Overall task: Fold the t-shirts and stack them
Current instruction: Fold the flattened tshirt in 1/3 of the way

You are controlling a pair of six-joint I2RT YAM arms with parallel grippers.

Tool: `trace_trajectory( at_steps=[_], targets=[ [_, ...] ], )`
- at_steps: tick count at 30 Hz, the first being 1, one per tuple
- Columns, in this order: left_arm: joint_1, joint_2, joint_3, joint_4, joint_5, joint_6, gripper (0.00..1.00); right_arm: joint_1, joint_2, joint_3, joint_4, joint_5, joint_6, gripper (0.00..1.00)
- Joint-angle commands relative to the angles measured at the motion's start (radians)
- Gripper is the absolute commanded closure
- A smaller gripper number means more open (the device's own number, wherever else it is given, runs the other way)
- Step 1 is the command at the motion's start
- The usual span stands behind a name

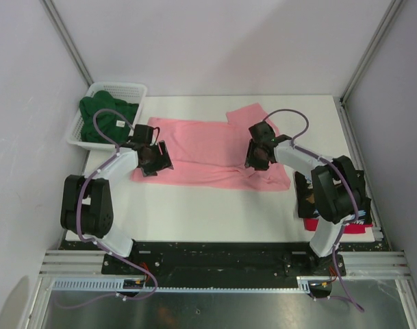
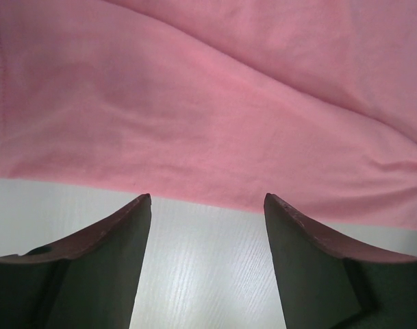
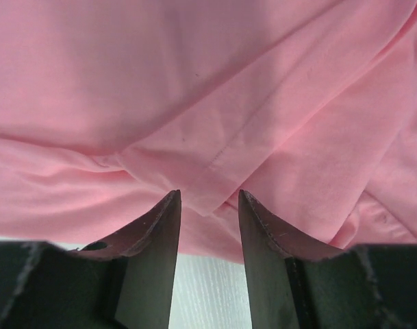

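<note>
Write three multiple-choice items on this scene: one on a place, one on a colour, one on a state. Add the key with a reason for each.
1. Where is the green t-shirt?
A. in the white basket
B. on the floor
C. folded on a stack

2. What colour is the spread-out t-shirt?
A. black
B. pink
C. blue

3. How do the left fingers stand?
A. shut on cloth
B. apart, holding nothing
C. shut on a basket rim

Key:
1 A: green cloth fills the basket at the far left.
2 B: it shows pink in all three views.
3 B: bare table shows between them in the left wrist view.
</note>
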Motion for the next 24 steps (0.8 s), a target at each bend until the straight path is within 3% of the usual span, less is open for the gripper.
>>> trace_trajectory(
  at_steps=[1, 13, 20, 24],
  targets=[
    [-0.003, -0.049, -0.021, 0.017, 0.023, 0.018, 0.29, 0.009, 0.026, -0.033, 0.041, 0.034, 0.035, 0.56],
    [-0.003, -0.048, -0.022, 0.017, 0.015, 0.035, 0.29, 0.018, 0.064, -0.055, 0.100, 0.032, 0.065, 0.51],
    [-0.003, -0.047, -0.025, 0.017, 0.009, 0.041, 0.29, 0.020, 0.082, -0.055, 0.122, 0.021, 0.076, 0.59],
    [-0.003, -0.047, -0.025, 0.017, 0.008, 0.041, 0.30, 0.019, 0.079, -0.039, 0.128, 0.028, 0.068, 0.72]
  ],
)
